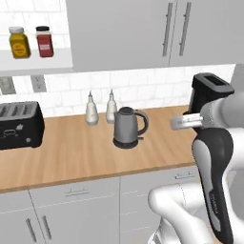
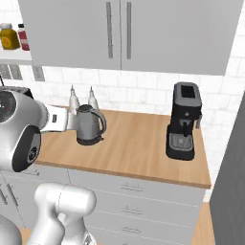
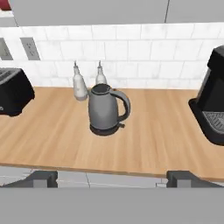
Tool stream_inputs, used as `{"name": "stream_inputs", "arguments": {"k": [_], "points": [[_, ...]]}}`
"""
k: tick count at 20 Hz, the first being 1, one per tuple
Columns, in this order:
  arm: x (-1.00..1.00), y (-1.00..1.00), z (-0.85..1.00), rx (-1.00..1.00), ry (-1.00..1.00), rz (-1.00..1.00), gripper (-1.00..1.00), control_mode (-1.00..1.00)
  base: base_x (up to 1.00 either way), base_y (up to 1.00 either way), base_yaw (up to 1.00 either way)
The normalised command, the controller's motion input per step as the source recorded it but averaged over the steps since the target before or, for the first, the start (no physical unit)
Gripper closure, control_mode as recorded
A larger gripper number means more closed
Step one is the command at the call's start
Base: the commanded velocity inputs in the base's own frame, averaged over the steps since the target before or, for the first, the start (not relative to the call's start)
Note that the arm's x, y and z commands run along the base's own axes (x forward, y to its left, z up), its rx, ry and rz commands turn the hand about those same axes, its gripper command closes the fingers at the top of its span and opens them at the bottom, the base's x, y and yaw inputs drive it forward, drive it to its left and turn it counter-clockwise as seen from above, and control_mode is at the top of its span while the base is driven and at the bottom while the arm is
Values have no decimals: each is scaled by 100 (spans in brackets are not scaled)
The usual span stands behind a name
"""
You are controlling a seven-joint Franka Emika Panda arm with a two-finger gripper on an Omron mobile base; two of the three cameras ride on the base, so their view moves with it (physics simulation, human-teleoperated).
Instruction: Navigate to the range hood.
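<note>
The range hood is out of view. My arm is held up in front of a wooden counter [image 1: 71, 157], with the hand aimed at the tiled back wall. In the hand view my gripper [image 3: 113, 179] is open, its two dark fingertips [image 3: 43, 178] far apart with nothing between them. It hangs over the counter's front edge, short of a grey kettle [image 3: 104, 109].
On the counter stand the kettle [image 1: 127, 127], two white bottles [image 1: 92, 110], a black toaster [image 1: 19, 125] at the left and a black coffee machine [image 2: 183, 125] at the right. Grey wall cabinets [image 1: 143, 31] hang above. A shelf holds two jars [image 1: 20, 43]. A dark tall panel [image 2: 232, 191] bounds the right.
</note>
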Motion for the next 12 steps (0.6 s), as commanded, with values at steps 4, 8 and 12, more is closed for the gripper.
{"name": "stream_inputs", "arguments": {"k": [4,8,12], "points": [[0,0,0,0,0,0,-100,100,-94,92,0],[0,0,0,0,0,0,-100,100,-60,100,0],[0,0,0,0,0,0,-100,100,-9,100,0]]}}
